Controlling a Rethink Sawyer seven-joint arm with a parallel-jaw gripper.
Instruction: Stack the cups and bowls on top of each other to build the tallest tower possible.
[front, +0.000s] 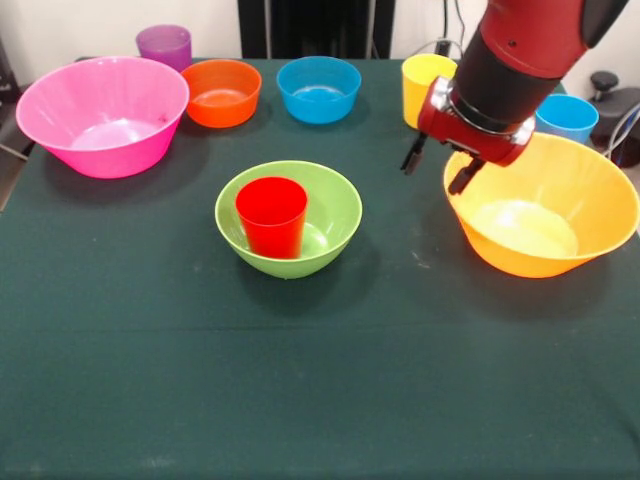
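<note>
My claw (438, 166) hangs open, fingers apart, nothing held, over near-left rim of yellow-orange bowl (560, 215). Red cup (272, 215) stands upright inside green bowl (335, 215) at table (320, 380) centre: only stack so far. Pink bowl (70, 115) far left. Orange bowl (222, 92) and blue bowl (319, 88) side by side in back row. Purple cup (165, 45) behind pink bowl. Yellow cup (420, 85) and light blue cup (568, 118) behind my arm (520, 50), partly hidden.

5 bowls (103, 115), 4 cups (272, 215), 1 table (320, 380)
</note>
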